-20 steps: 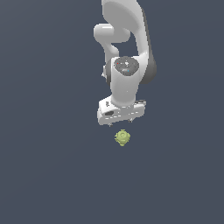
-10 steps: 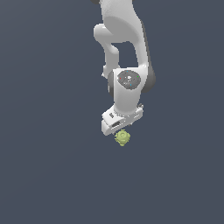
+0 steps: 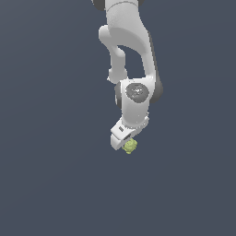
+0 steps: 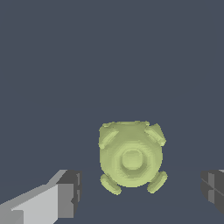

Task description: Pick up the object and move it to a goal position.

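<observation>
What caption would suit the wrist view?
Open gripper straddling a bumpy yellow-green object on a plain dark surface.

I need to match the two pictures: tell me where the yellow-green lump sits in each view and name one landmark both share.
Exterior view: the yellow-green lump lies just under the white gripper, near the picture's middle.
Wrist view: it fills the lower middle, between the two fingertips, touching neither.
Shared landmark: the gripper.

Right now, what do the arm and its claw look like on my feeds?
The arm is glossy white with rounded, tube-like links and dark grey bands at the joints. A grey round cap marks the wrist joint. The claw is a blocky white body; in the wrist view its fingers are pale grey with dark grey, squared tips. No cables or lettering are visible.
</observation>
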Controlling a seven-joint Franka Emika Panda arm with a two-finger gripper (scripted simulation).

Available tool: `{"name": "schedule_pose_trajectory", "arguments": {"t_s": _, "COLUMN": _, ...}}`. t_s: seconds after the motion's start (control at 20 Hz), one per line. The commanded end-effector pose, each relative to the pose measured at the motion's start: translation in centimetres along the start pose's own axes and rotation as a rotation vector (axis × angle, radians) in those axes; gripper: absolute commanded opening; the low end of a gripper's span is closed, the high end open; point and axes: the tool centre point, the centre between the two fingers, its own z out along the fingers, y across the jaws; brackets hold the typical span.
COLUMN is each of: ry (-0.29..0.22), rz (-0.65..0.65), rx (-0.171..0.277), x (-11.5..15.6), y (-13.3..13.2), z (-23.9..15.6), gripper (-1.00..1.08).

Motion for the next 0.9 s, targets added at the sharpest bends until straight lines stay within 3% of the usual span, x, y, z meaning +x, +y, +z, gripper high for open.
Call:
{"name": "schedule_pose_trajectory", "arguments": {"t_s": 0.0, "ry": 0.001, "rz": -0.028, "rx": 0.000, "x": 0.1, "y": 0.0, "z": 0.3, "gripper": 1.00}}
{"name": "schedule_pose_trajectory", "arguments": {"t_s": 0.45, "ry": 0.001, "rz": -0.042, "rx": 0.001, "x": 0.2, "y": -0.1, "z": 0.9, "gripper": 1.00}}
{"name": "schedule_pose_trajectory", "arguments": {"t_s": 0.85, "ry": 0.001, "rz": -0.046, "rx": 0.001, "x": 0.1, "y": -0.2, "z": 4.6, "gripper": 1.00}}
